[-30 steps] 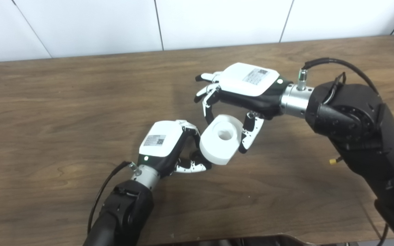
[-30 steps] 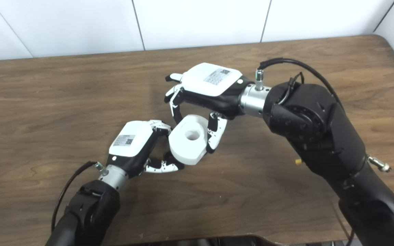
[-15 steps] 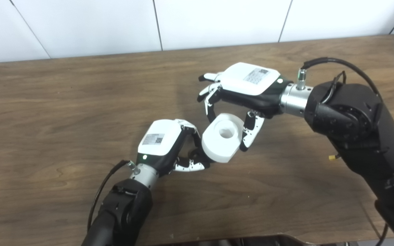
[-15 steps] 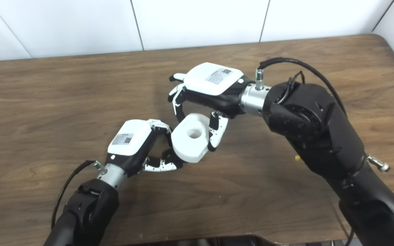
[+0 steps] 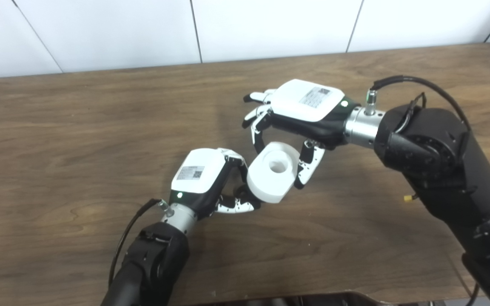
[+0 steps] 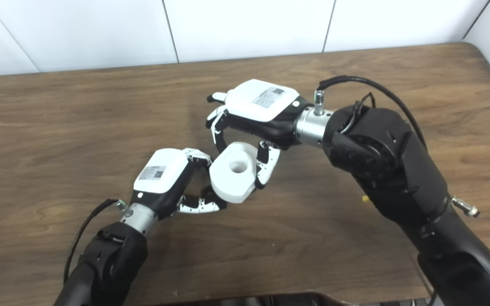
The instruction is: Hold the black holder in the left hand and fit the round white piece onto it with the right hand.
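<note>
The round white piece (image 5: 270,177), a thick disc with a hole in its top face, is tilted above the table between both hands. My right hand (image 5: 302,111) comes in from the right and is shut on it, fingers on its far side and thumb on its near right side. My left hand (image 5: 202,177) sits just left of the disc with its fingers curled, pressed against the disc's left edge. The black holder is almost wholly hidden inside that hand and behind the disc; only a dark sliver (image 5: 240,190) shows there.
The brown wooden table (image 5: 79,127) fills the view, with a white panelled wall along its far edge. A cable (image 5: 415,80) loops over the right wrist. A dark edge (image 5: 313,297) shows at the picture's bottom.
The right hand and the white piece have shifted slightly left, closer against the left hand's fingers. The left hand has stayed almost in place.
</note>
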### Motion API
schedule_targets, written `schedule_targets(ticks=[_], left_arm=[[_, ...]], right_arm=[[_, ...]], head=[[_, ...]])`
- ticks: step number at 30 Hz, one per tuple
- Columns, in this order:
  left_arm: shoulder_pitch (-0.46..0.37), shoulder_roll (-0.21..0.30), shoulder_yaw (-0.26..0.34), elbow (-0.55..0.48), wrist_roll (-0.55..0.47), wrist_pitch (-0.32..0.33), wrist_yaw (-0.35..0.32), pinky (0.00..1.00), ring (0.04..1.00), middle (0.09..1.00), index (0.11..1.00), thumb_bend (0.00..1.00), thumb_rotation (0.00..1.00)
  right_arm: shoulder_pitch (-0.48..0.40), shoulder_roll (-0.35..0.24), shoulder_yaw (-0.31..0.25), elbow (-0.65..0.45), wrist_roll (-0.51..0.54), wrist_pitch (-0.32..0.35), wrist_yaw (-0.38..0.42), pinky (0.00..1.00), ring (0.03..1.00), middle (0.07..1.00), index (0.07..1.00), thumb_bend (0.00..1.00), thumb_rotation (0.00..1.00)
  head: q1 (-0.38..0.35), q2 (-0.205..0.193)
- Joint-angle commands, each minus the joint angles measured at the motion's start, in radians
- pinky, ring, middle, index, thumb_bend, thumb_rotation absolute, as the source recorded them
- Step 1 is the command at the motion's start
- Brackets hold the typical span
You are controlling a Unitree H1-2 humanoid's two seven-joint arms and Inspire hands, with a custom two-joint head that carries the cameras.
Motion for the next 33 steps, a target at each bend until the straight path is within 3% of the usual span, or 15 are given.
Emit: schedule_targets(ticks=[1,33], left_arm=[[0.046,0.026,-0.006,0.036,-0.004,0.048,-0.093,0.75,0.800,0.722,0.487,0.52,0.05],[0.044,0.016,-0.010,0.032,-0.007,0.050,-0.092,0.75,0.792,0.718,0.486,0.52,0.05]], right_arm=[[-0.019,0.004,-0.009,-0.006,-0.007,-0.029,-0.041,0.94,0.987,0.826,0.484,0.52,0.13],[-0.015,0.032,0.015,-0.004,-0.021,-0.022,-0.021,0.97,0.977,0.829,0.483,0.52,0.13]], head=[[-0.001,0.000],[0.002,0.011]])
